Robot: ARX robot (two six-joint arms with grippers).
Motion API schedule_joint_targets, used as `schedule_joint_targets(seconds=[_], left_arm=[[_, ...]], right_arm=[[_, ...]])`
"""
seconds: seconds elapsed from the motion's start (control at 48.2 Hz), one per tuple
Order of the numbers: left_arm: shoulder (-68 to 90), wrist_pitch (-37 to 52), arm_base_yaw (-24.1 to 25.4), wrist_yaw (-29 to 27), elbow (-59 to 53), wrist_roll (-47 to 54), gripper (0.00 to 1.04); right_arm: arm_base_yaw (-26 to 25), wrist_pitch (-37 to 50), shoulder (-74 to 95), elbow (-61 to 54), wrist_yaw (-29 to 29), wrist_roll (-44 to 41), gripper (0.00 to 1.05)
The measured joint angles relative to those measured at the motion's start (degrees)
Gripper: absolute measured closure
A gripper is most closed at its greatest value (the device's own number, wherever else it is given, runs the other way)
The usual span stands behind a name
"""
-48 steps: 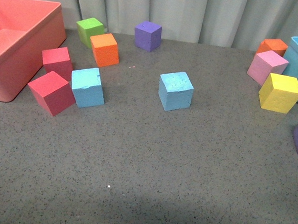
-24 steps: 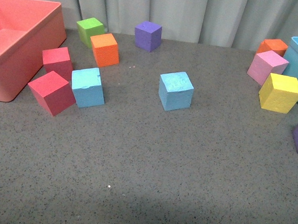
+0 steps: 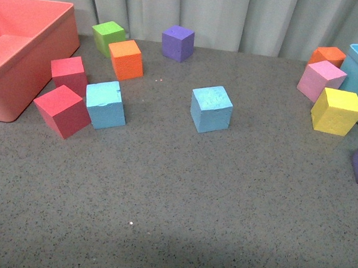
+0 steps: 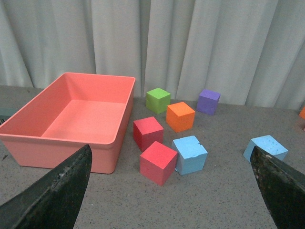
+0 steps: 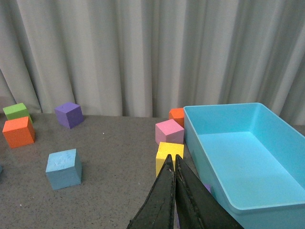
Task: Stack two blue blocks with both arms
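2 blue blocks [image 3: 105, 104] [image 3: 211, 109] unstacked, apart | left gripper [image 4: 170, 149] spread wide | right gripper [image 5: 171, 160] pinched closed, empty

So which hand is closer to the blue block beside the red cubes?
Left. The blue block lies ahead of the open left hand; the shut right hand is over by the blue bin.

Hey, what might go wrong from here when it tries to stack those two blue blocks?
The left blue block seems to sit right against a red block. A finger of the open left pincer may find no gap on that side and could shove both.
The right pincer is shut. If it came down like that on the other blue block, it would likely knock it away instead of gripping it.
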Motion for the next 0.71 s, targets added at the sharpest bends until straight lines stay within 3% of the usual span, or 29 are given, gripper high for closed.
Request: schedule_joint_targets(seconds=[0.436,0.539,0.705], left_arm=[[0.0,0.0,0.0,0.0,0.0,0.0,0.07],[0.0,0.0,0.0,0.0,0.0,0.0,0.07],[0.0,0.0,0.0,0.0,0.0,0.0,0.07]], right_arm=[[0.0,-7.6,-7.6,0.0,0.0,0.0,1.04],[0.0,-17.1,-15.6,0.0,-0.2,0.0,1.04],[0.0,-17.5,-17.1,0.0,-0.2,0.0,1.04]])
